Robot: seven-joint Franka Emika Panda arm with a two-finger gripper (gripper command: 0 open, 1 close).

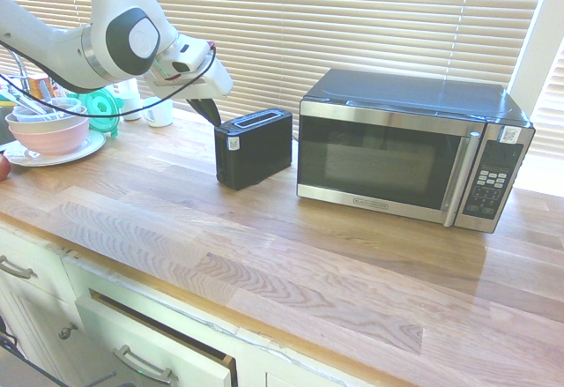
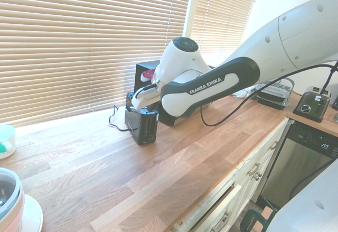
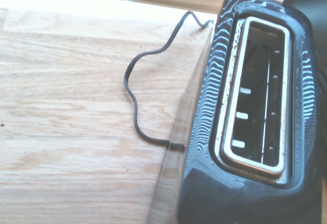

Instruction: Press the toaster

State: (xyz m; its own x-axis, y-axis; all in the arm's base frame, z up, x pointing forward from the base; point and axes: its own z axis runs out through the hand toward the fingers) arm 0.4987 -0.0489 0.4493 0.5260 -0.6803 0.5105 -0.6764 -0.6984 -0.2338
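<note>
The toaster (image 1: 256,147) is a small black box with a silver-rimmed top slot and a white sticker on its near end. It stands on the wooden counter just left of the microwave. It also shows in the second exterior view, toaster (image 2: 141,125), partly behind the arm. The wrist view looks down on the toaster (image 3: 255,106) and its empty slot. My gripper (image 1: 206,110) hangs just above and behind the toaster's left end, fingers pointing down and shut into one dark wedge, holding nothing. I cannot tell whether it touches the toaster.
A steel-and-black microwave (image 1: 410,149) stands right of the toaster. Stacked bowls on a plate (image 1: 48,133) and cups sit at the far left. The toaster's black cord (image 3: 135,101) snakes over the counter toward the window blinds. Open wooden counter (image 1: 264,255) lies in front.
</note>
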